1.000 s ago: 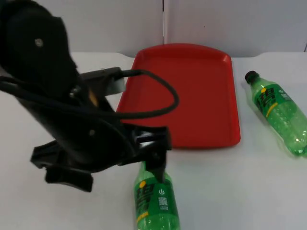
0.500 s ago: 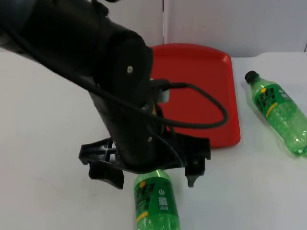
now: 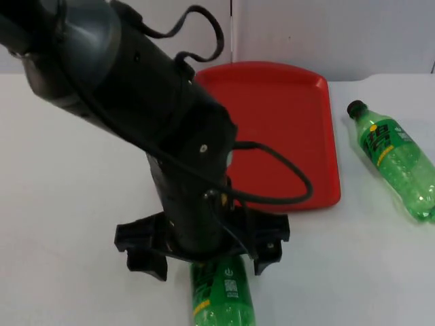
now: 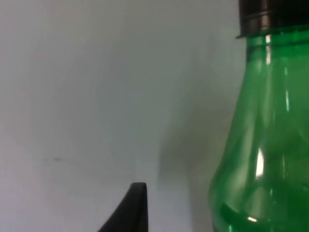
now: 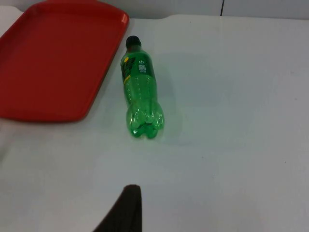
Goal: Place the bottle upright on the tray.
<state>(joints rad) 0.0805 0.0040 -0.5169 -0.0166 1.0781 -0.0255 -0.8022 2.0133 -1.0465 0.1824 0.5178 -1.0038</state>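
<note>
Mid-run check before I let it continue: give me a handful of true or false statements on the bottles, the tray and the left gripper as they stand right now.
1. The red tray has no bottle on it. True.
2. The near bottle stands upright. False: it lies on the table, its neck end under the left arm.
3. The left gripper is open above the near bottle. True: its fingers are spread to either side.
4. The far bottle lies inside the tray. False: it lies on the table beside the tray.
5. The far bottle has a black cap. True.
</note>
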